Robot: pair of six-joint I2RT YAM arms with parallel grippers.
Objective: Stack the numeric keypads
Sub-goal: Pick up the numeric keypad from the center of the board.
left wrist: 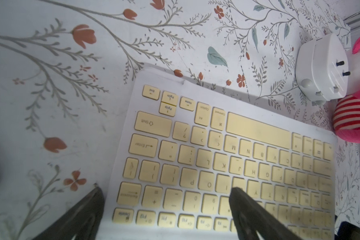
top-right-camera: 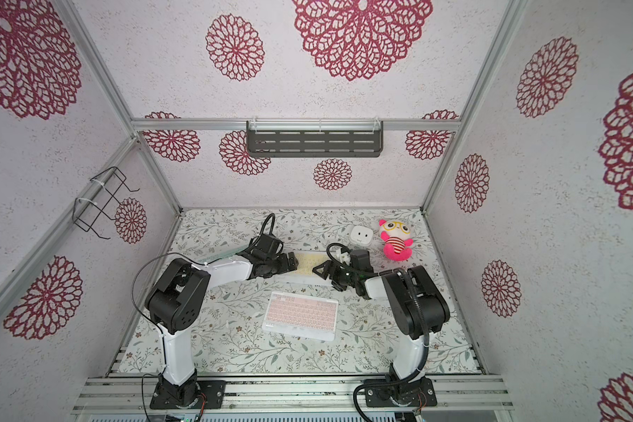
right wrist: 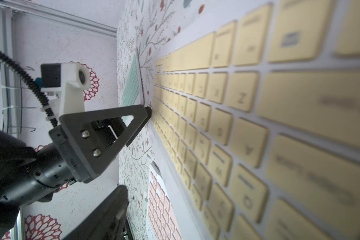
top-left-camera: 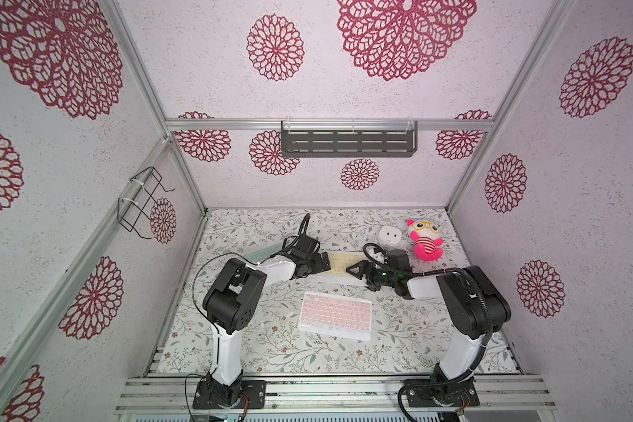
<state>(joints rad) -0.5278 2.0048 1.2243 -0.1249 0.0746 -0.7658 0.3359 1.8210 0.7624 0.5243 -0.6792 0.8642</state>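
Yellow keypad [left wrist: 216,145]: likely light, stiff, slick; best pinched at short white edges. Left jaws spread wide astride one end; right jaws open too, whether closing impossible to tell.

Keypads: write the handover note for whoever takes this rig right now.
Left pincer: open, at one end of the yellow keypad.
Right pincer: open at its other end, no grip yet.
Pink keypad: flat at the front, untouched.
Green keypad: at the back left, apart from the others.
Done: nothing stacked.
To do: stack all three.
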